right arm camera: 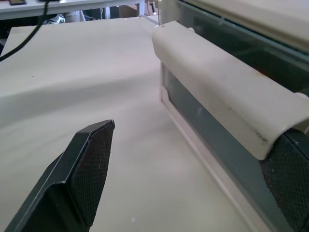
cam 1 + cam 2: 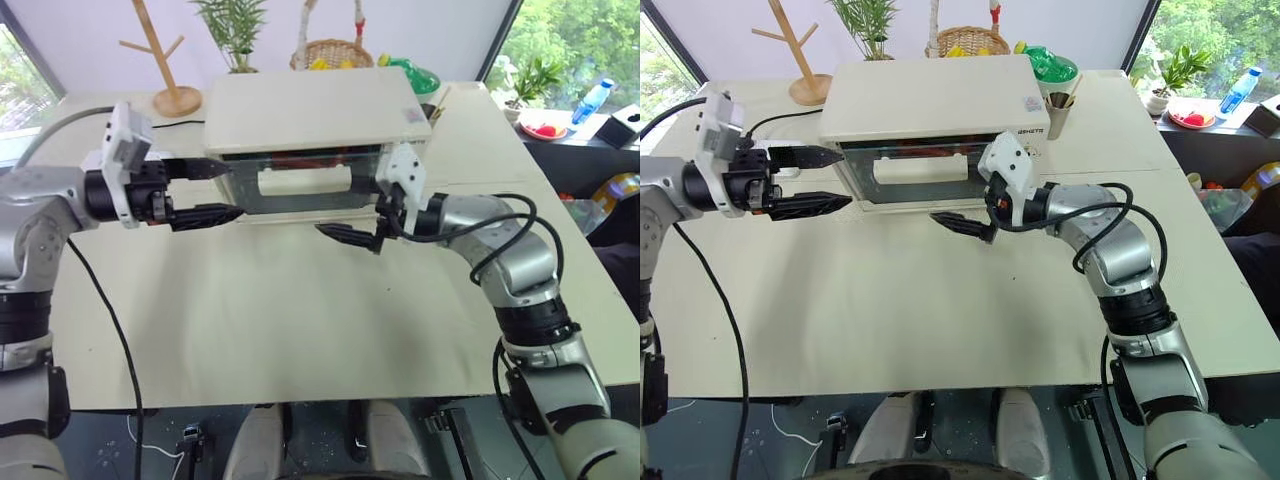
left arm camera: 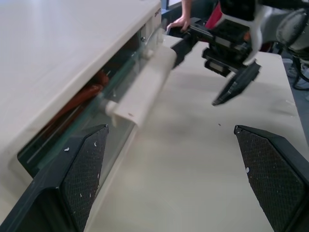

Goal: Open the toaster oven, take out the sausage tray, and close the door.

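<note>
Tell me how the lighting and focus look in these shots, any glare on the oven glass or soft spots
Left eye view: even daylight, the toaster oven top bright, only soft shadows on the table. Left wrist view: the door glass looks dark with mild reflection, and the handle is slightly soft. Right wrist view: the near fingertips are soft.

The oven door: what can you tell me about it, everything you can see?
The door is a clear glass panel in a cream-white frame with a wide cream bar handle across it. It stands slightly ajar on the toaster oven. Red-brown shapes show dimly behind the glass. The right claw sits open at the handle's end, one finger beneath it; contact is unclear.
</note>
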Tool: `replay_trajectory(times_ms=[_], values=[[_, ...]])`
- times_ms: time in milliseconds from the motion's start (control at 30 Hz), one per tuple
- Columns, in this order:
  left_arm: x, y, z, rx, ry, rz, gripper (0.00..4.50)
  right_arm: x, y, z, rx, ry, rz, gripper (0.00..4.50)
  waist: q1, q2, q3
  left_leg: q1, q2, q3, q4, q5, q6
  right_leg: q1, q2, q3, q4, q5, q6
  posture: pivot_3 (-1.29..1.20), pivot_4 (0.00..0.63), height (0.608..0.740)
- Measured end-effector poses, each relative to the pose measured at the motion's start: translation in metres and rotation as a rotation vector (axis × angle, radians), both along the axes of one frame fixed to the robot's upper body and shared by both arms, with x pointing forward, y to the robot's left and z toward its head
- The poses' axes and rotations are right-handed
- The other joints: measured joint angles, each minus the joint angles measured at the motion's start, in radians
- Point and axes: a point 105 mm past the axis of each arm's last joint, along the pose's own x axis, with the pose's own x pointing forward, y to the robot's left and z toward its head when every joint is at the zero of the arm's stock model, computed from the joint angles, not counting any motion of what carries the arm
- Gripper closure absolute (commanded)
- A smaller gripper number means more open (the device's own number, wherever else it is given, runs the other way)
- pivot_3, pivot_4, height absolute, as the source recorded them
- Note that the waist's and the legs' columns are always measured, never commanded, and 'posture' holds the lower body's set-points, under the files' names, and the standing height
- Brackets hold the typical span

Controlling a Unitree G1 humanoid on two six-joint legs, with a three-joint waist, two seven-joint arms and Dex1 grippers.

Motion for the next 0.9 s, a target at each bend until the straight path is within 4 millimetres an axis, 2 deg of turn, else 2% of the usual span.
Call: replay_trajectory(times_ms=[200,233,267,400,500,900], values=[[0.005,-0.005,0.003,-0.015,0.008,-0.023,0.12,-0.018,0.0,-0.014,0.006,0.033,-0.011,0.0,-0.002,0.0,0.0,0.0,0.001,0.0,0.0,0.0,0.0,-0.001,0.001,0.001,0.001,0.0,0.0,0.0,0.15,0.74],[0.006,-0.006,0.004,-0.023,0.013,-0.029,0.65,-0.02,0.0,-0.016,0.008,0.038,-0.019,0.0,-0.001,0.0,0.0,0.0,0.001,0.0,0.0,0.0,0.0,-0.001,0.001,0.001,0.001,0.0,0.0,0.0,0.15,0.74],[0.008,-0.008,0.006,-0.032,0.013,-0.032,0.94,-0.022,0.0,-0.019,0.011,0.044,-0.026,0.0,0.0,0.0,0.0,0.0,0.001,0.0,0.0,0.0,0.0,-0.001,0.001,0.001,0.002,0.0,0.0,0.0,0.15,0.74],[0.013,-0.012,0.011,-0.029,-0.005,-0.043,3.09,-0.026,0.001,-0.024,0.05,0.088,-0.053,0.0,-0.001,0.0,0.0,0.0,0.001,0.0,0.001,0.0,0.0,-0.001,0.002,0.001,0.002,0.0,0.0,0.0,0.15,0.74],[0.021,-0.019,0.005,-0.008,-0.003,-0.053,4.47,-0.027,0.0,-0.026,0.074,0.106,-0.076,0.0,0.001,0.0,0.0,0.0,0.001,0.0,0.001,0.0,0.0,-0.001,0.002,0.002,0.003,0.0,0.0,0.0,0.15,0.74],[0.043,-0.02,-0.029,0.177,-0.044,-0.037,4.47,-0.031,-0.003,-0.03,0.082,0.106,-0.109,0.0,0.002,-0.001,0.0,0.0,0.001,0.001,0.001,0.0,0.0,-0.001,0.002,0.002,0.003,0.0,0.0,0.0,0.15,0.74]])
